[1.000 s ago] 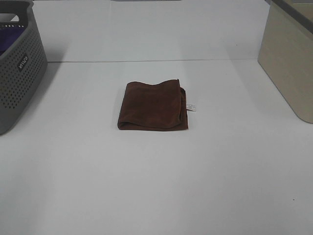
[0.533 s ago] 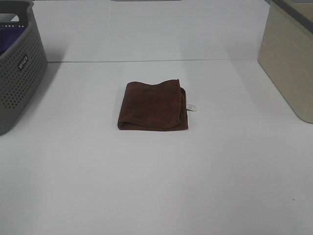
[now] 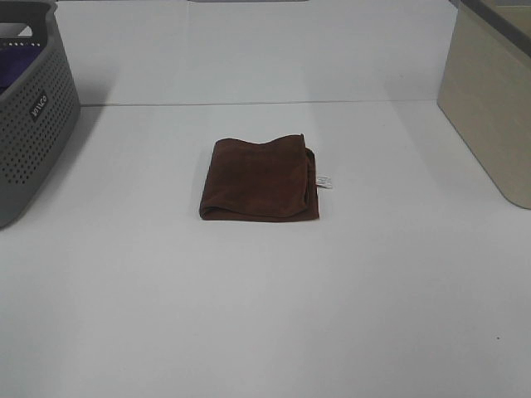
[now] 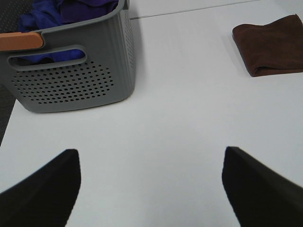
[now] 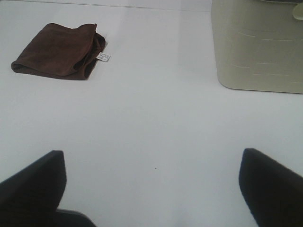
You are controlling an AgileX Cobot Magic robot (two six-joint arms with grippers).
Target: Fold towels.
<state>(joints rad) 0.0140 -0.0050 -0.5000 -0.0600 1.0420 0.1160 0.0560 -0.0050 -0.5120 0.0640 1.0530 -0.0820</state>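
my left gripper (image 4: pixel 151 189) stands wide open over bare table (image 4: pixel 180 123), nothing between its jaws. my right gripper (image 5: pixel 151 189) is in the same condition: spread wide, empty, bare white surface beneath it. neither appears in the high view, so both arms are judged to be drawn back toward the near edge.

the towel (image 3: pixel 260 179) lies ahead of both grippers, well apart from each, near the middle of the table. from my left wrist it sits forward and off to the right; from my right wrist, forward and off to the left. neither arm is clearly nearer; i cannot tell which from these views.

condition of the towel: dark reddish-brown, fuzzy, already doubled into a compact, roughly square pad. layered edges show along its right side, where a small white label (image 3: pixel 324 181) sticks out. the far edge is wavy, not flush. no long axis is marked.

further out, a grey perforated basket (image 3: pixel 33 116) with blue cloth inside stands at the far left, and a beige bin (image 3: pixel 489 108) at the far right. both are well apart from the towel.
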